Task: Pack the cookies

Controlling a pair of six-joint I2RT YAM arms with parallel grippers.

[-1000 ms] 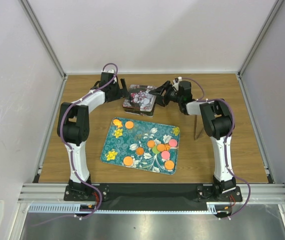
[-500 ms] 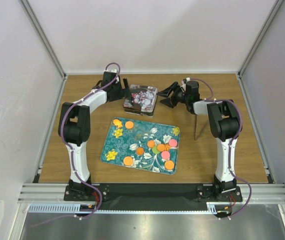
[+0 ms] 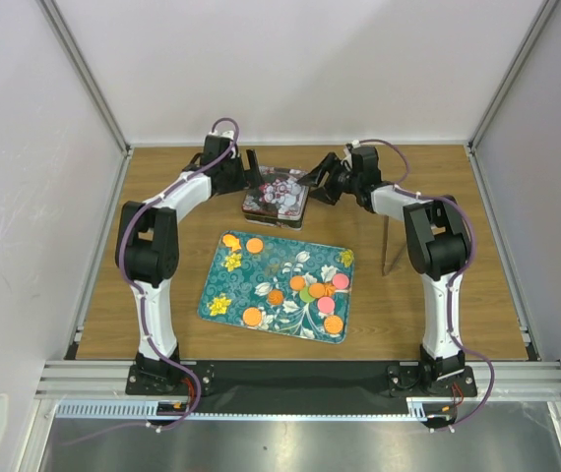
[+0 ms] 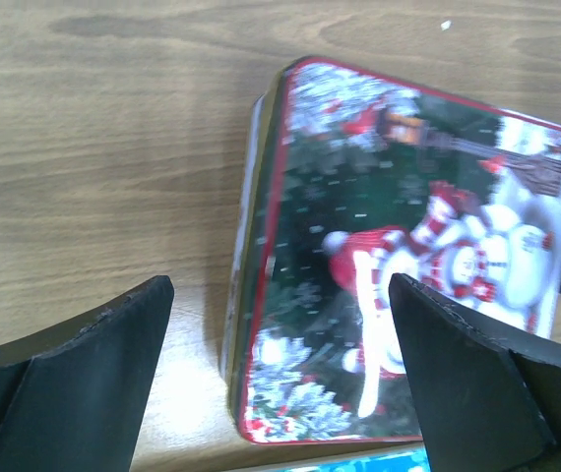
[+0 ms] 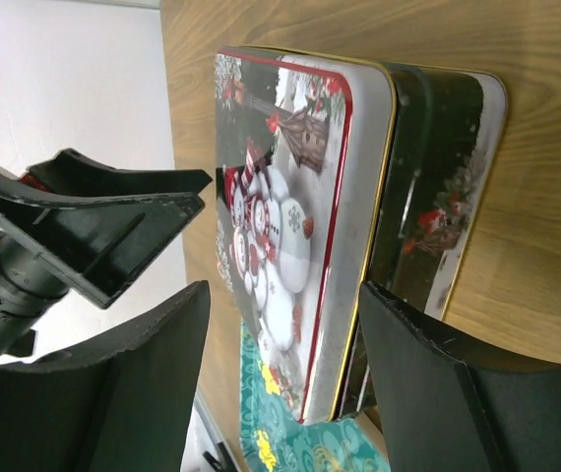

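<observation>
The cookies [image 3: 316,291] are small orange, pink and green discs lying on a teal floral tray [image 3: 261,280]. A closed-looking Christmas tin [image 3: 277,192] with a snowman lid stands behind the tray. My left gripper [image 3: 251,173] is open at the tin's left side; in the left wrist view [image 4: 280,285] its jaws straddle the tin's [image 4: 408,226] near corner. My right gripper [image 3: 317,185] is open at the tin's right side. In the right wrist view [image 5: 285,290] the lid [image 5: 290,177] sits offset over the dark base [image 5: 438,187].
The tray's teal edge shows in the left wrist view [image 4: 379,460] and in the right wrist view [image 5: 290,442]. My left gripper's fingers [image 5: 113,216] show beyond the tin. White walls and metal posts enclose the wooden table [image 3: 458,295].
My right gripper drew back to the right of the tin, then came back to its right edge. My left gripper edged closer to the tin's left side.
</observation>
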